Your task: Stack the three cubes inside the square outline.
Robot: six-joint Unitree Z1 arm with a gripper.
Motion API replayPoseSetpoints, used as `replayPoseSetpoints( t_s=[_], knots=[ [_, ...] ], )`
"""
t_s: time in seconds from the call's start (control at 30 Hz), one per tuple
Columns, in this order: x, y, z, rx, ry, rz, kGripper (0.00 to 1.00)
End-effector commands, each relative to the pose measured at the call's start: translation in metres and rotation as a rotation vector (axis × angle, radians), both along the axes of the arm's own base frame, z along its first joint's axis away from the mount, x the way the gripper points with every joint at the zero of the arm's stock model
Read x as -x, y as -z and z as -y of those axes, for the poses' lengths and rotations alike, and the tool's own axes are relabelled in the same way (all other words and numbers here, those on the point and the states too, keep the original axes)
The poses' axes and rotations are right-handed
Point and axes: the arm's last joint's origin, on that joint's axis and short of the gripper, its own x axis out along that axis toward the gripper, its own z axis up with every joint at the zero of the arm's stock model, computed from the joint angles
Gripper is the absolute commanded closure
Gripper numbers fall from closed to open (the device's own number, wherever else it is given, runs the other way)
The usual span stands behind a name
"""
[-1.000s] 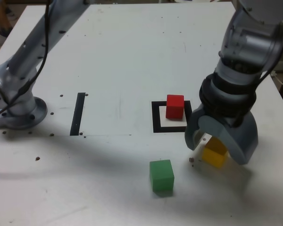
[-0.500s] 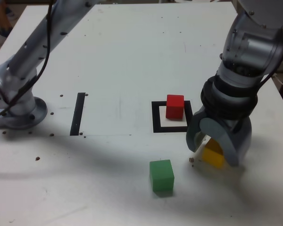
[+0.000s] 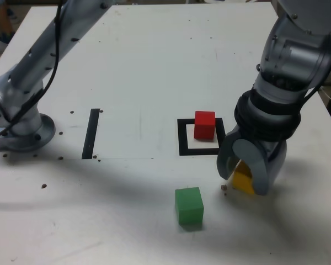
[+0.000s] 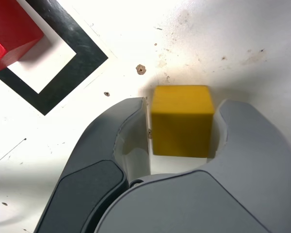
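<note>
White tabletop (image 3: 143, 66) bears a green cube (image 3: 189, 206) in exterior view only; wrist view shows end effector (image 4: 183, 103) open around yellow cube (image 4: 181, 131).

We saw no legible text, label, brand, number or sign in either the exterior view or the wrist view.
</note>
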Motion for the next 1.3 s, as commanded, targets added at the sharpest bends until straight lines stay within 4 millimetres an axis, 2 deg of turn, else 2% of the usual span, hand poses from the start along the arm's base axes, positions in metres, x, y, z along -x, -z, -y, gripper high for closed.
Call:
replayPoseSetpoints(
  t_s=[0.0, 0.13, 0.27, 0.43, 0.57, 0.73, 0.9, 1.07, 1.27],
  knots=[
    [0.0, 0.001, 0.001, 0.0, -0.001, -0.005, 0.76],
    [0.003, -0.007, -0.001, -0.009, -0.016, 0.002, 0.76],
    [0.014, -0.031, -0.009, -0.054, -0.085, 0.025, 0.76],
    [0.038, -0.07, -0.031, -0.113, -0.224, 0.053, 0.76],
    [0.055, -0.086, -0.056, -0.107, -0.356, 0.036, 0.76],
    [0.065, -0.085, -0.089, -0.067, -0.477, -0.016, 0.76],
    [0.068, -0.081, -0.11, -0.052, -0.538, -0.028, 0.76],
    [0.068, -0.077, -0.125, -0.033, -0.573, -0.024, 0.76],
    [0.063, -0.068, -0.133, 0.003, -0.593, -0.003, 0.76]
  ],
)
